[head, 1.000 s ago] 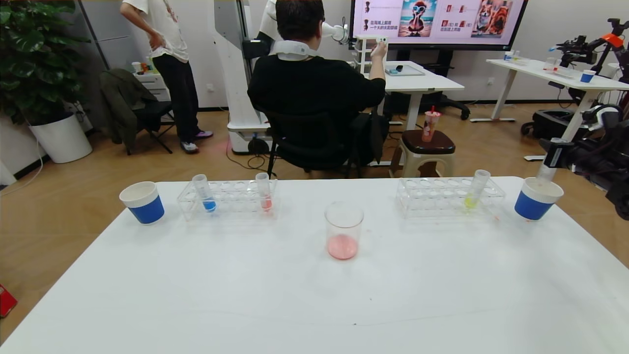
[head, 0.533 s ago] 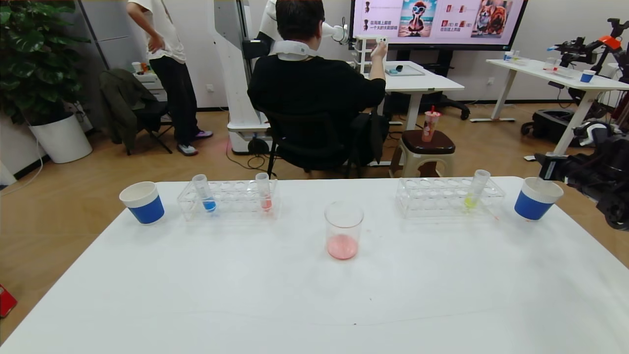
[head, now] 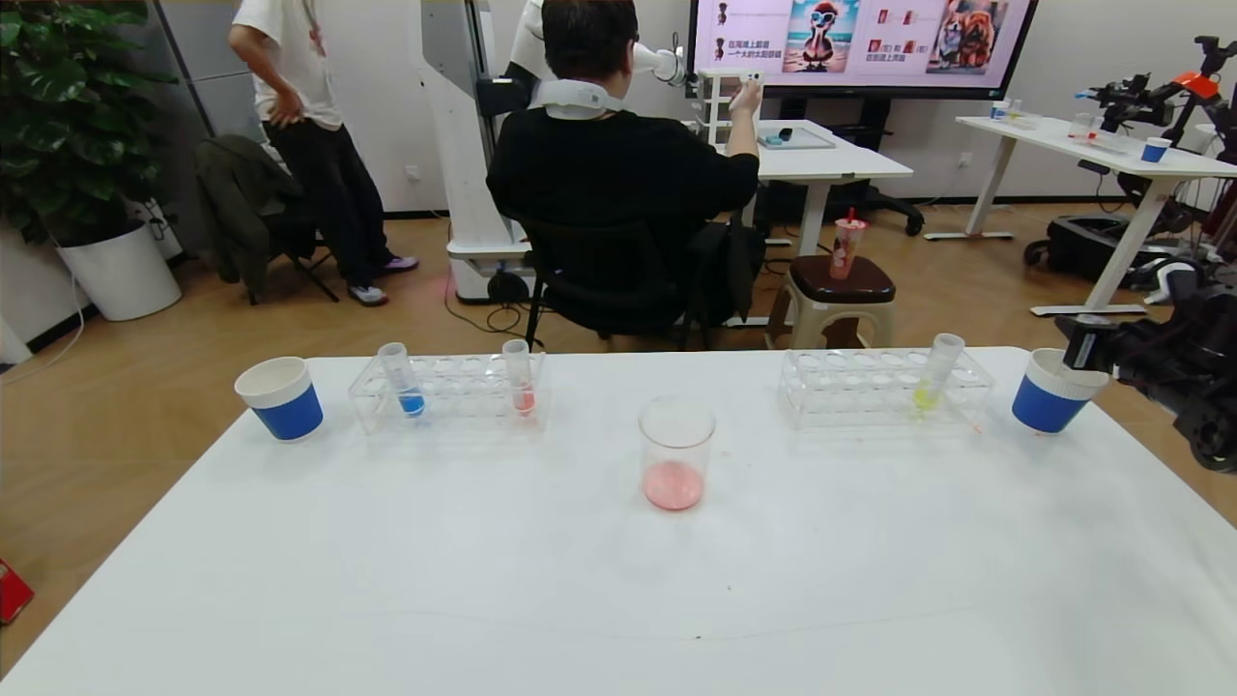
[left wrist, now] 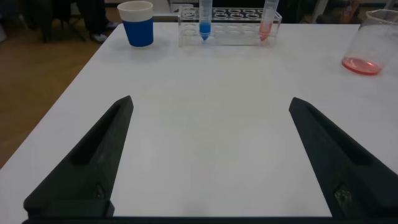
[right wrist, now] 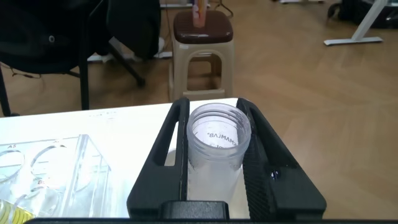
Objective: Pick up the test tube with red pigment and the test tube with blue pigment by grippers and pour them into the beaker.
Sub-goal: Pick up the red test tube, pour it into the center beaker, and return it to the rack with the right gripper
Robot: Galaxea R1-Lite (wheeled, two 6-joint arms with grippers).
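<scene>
Head view: clear cylindrical beaker [head: 676, 452] with pink liquid at table centre; blue-pigment tube [head: 401, 381] and red-pigment tube [head: 520, 378] upright in clear left rack [head: 448, 391]; black right gripper [head: 1097, 345] over blue-and-white paper cup [head: 1051, 391]
Left wrist view: black left gripper [left wrist: 210, 158] spread wide above white table [left wrist: 205, 124]
Right wrist view: right fingers [right wrist: 168, 149] pinching empty clear tube [right wrist: 217, 149]

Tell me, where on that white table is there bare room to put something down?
The near half of the white table, in front of the clear beaker, is bare. So are the gaps between the beaker and each clear tube rack. The far edge is crowded: racks, blue paper cups, right gripper.
</scene>
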